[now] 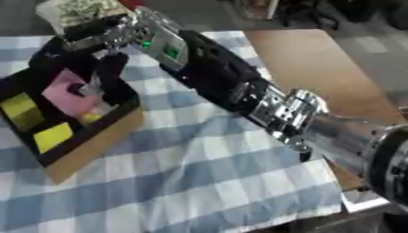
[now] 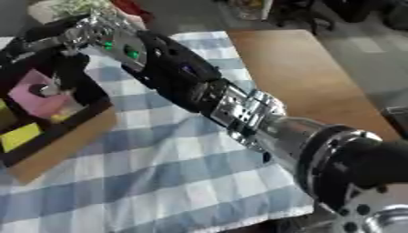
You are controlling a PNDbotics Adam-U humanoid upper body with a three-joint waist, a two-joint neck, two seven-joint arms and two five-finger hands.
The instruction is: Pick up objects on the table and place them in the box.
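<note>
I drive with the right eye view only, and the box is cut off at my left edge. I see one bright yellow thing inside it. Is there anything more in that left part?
Observer: Yes. The left eye view shows a second, darker yellow thing in the box, farther back than the bright yellow thing.
Operator: Do these two touch each other?
Observer: No. A dark strip of the box floor shows between them.

1. The open black-lined cardboard box (image 1: pixel 92 141) sits on the blue-and-white checked cloth (image 1: pixel 199 182), at the left.
2. A pink flat item (image 1: pixel 68 95) and yellow blocks (image 1: pixel 52 136) lie inside it.
3. The right hand (image 1: pixel 104 68) hangs over the box.
</note>
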